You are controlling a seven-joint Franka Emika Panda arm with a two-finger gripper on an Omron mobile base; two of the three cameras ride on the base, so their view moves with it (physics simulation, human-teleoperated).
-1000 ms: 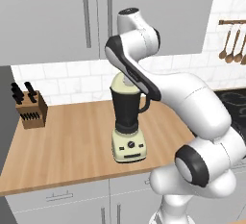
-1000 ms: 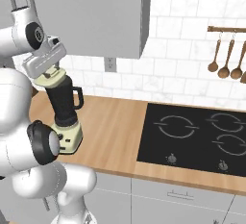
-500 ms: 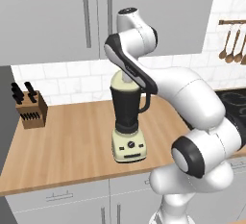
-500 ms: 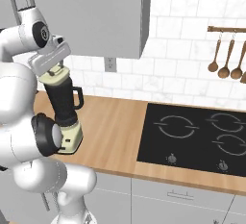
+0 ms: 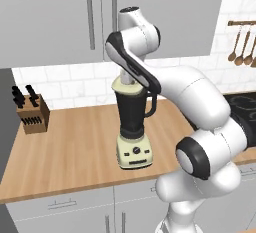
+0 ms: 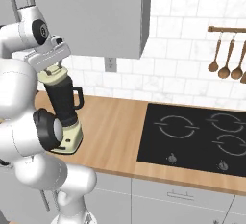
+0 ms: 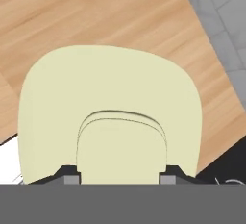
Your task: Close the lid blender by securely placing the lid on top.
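Wood counter (image 5: 75, 152) runs across the lower half of the left base view, with grey wall cabinets (image 5: 55, 17) above and white tile behind. In the right base view a black hob (image 6: 192, 139) is set into the counter at 3 o'clock from the blender, well apart from it.

White arm (image 5: 200, 107) comes up from 5 o'clock in the left base view, arcs over and ends directly above the blender jar.

Blender (image 5: 133, 127) stands upright mid-counter: dark jar, side handle towards 3 o'clock in both base views, cream base with knob and buttons facing the camera in the left base view. In the right base view the blender (image 6: 62, 110) sits at 9 o'clock of the frame, its base partly behind the arm's elbow joint.

Knife block (image 5: 32, 114) at 9 o'clock from the blender, well apart, near the back wall.

Lid (image 5: 126, 84) is held at the mouth of the jar, off-centre and not yet seated, cream against the dark jar. Right base view shows the lid (image 6: 54, 75) the same way, directly under the hand.

Gripper (image 7: 119, 177) is narrowed on the raised centre cap of the lid (image 7: 110, 98); in the hand view the finger tips (image 7: 70, 176) sit against either side of the cap at 6 o'clock.
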